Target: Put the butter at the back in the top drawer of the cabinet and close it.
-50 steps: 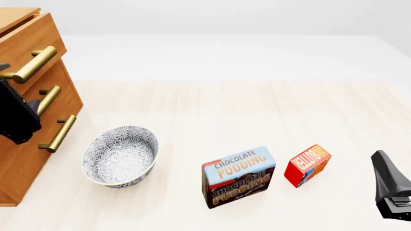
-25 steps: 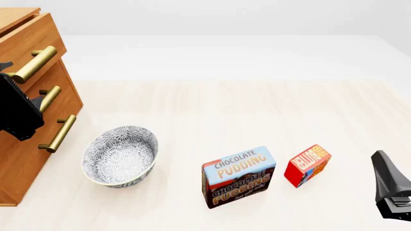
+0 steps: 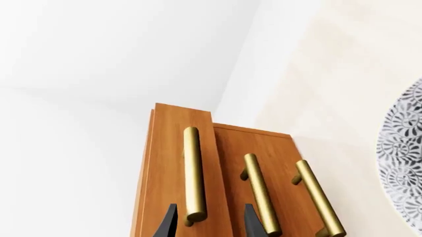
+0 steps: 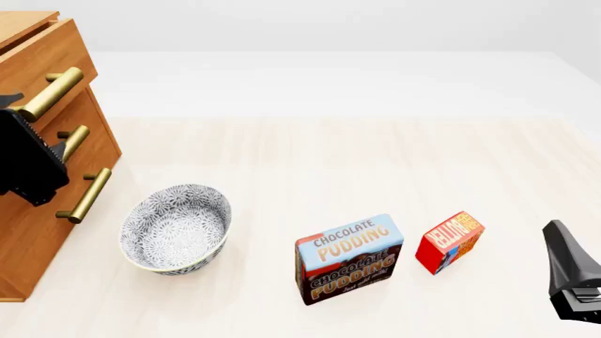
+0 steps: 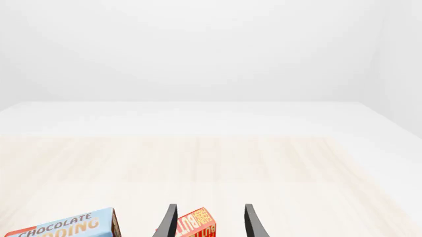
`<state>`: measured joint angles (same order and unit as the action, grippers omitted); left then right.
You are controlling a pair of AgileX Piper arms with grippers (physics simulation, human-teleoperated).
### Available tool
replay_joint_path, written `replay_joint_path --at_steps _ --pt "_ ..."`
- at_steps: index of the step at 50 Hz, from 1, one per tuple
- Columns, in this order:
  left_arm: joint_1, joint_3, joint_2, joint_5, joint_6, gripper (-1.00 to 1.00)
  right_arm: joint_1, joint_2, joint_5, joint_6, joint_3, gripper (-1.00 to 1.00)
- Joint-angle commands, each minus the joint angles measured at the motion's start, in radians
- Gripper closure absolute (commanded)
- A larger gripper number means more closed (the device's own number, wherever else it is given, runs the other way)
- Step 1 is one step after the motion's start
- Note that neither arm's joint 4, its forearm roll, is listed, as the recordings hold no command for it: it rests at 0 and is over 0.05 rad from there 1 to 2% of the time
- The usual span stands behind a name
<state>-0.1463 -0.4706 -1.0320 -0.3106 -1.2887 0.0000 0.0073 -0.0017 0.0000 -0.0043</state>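
Table (image 4: 376,162): left gripper (image 3: 205,222) apparently straddles handle (image 3: 191,173).

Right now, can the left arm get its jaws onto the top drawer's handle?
Probably yes. The left gripper is open, its jaws either side of the top drawer's handle near one end, with nothing else between them. Whether they touch it yet, I can't tell.

A patterned grey-and-white bowl (image 4: 176,228) sits upright on the pale wooden worktop (image 4: 329,155), toward its left. To its right, well apart, stands a blue-and-brown box lettered "Chocolate Pudding" (image 4: 350,258), leaning slightly. A plain white wall rises behind the worktop.
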Motion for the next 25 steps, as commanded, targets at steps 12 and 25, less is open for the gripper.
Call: replay_joint_path --at_steps 12,25 --pt "-0.006 -0.011 -0.013 -0.006 0.007 -1.00 0.000 0.000 0.000 0.000 0.000 -1.00" --pt "-0.010 -0.002 -0.001 -0.015 0.000 1.00 0.000 0.000 0.000 0.000 0.000 -1.00"
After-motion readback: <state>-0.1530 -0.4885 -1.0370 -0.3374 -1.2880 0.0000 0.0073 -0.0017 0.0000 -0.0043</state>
